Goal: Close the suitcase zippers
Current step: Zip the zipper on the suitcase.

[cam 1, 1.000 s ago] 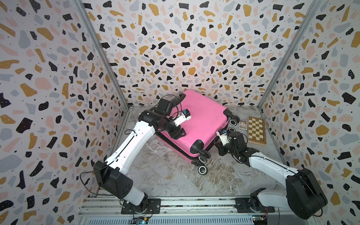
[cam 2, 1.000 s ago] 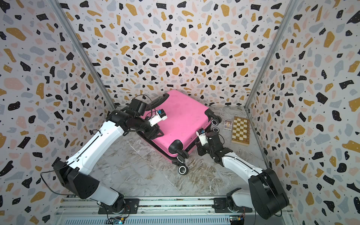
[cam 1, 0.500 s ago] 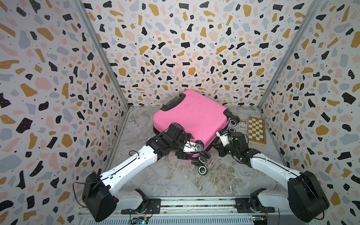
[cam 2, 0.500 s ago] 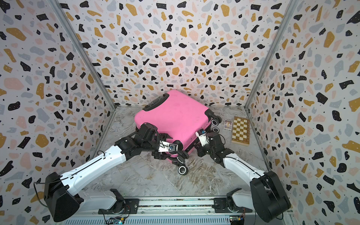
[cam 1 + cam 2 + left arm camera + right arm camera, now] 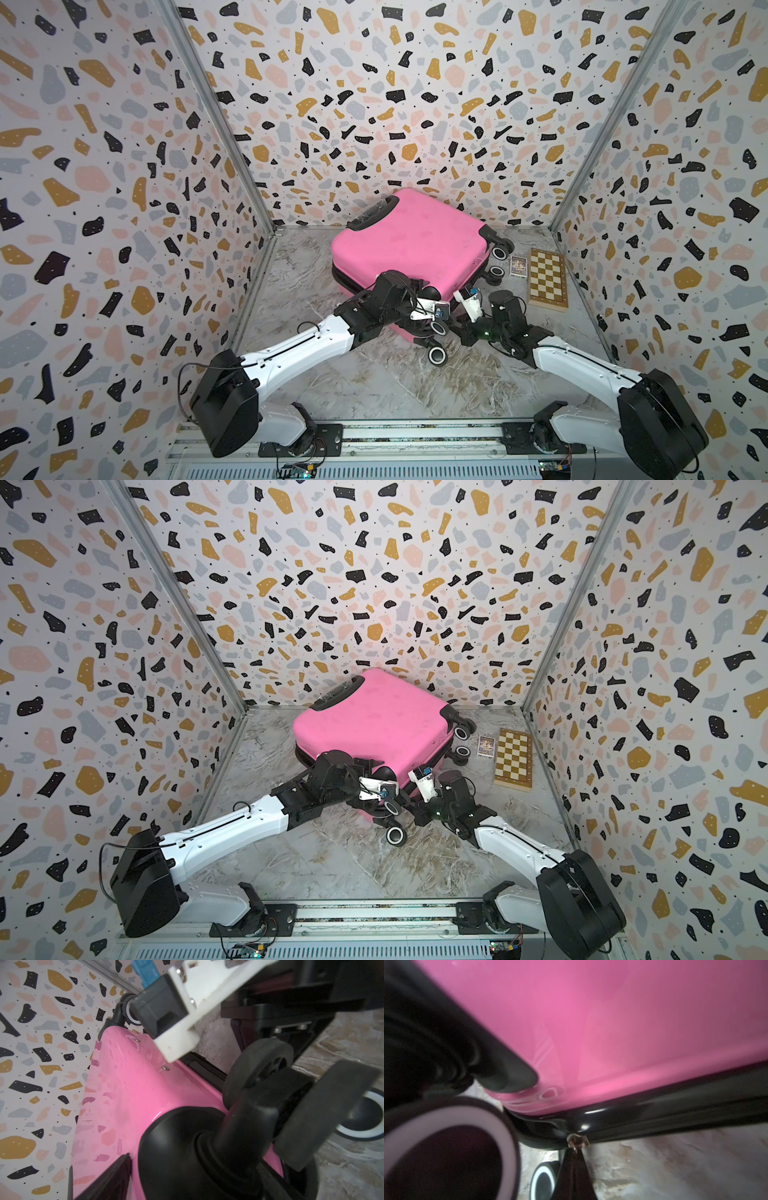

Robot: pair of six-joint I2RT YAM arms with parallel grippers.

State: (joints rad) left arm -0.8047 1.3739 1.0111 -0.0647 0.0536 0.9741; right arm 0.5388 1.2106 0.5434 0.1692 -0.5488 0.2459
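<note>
The stiff, slick suitcase lay near the far edge of the bench, the right gripper with jaws clamped on its small zipper pull, probably the soundest hold, the left gripper with jaws agape round a wheel.

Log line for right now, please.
left gripper: open by wheel | right gripper: shut on zipper pull | suitcase: lying flat
</note>
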